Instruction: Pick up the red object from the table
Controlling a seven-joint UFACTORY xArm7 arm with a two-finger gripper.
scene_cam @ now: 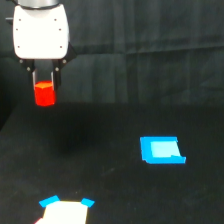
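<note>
The red object (44,94), a small bright red-orange block, hangs in the air at the exterior view's upper left, well above the black table (110,170). My gripper (44,82), under the white arm housing (40,31), is shut on the block's upper part. Its lower half sticks out below the fingers. A faint shadow lies on the table beneath it.
A flat blue rectangle (162,150) lies on the table at the exterior view's right. A flat pale sheet with blue tape at its corners (66,210) lies at the bottom edge, left of centre. A dark wrinkled backdrop hangs behind.
</note>
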